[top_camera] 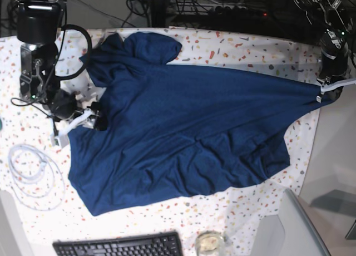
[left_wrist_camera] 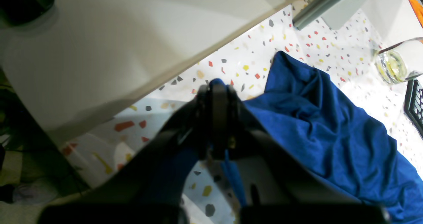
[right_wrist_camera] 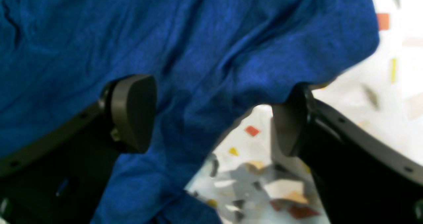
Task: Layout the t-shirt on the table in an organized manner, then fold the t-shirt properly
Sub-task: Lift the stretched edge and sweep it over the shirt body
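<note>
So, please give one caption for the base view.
Left gripper pinches the t-shirt taut across the table; right gripper open.

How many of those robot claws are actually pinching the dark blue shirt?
1. The left gripper, at the table's edge, is shut on the dark navy t-shirt. The right gripper straddles another edge, open.

Black arms, each end effector (right_wrist_camera: 214, 118) with matte rounded pads (right_wrist_camera: 132, 113) and black cabling.

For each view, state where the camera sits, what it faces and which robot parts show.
Left wrist: on the left arm, looking along shut left gripper pinching the dark navy blue fabric t-shirt.
Right wrist: on the right arm, between open fingers astride the shirt edge.
Base: overhead, facing the white flecked table, both arms.
All share the shirt.
</note>
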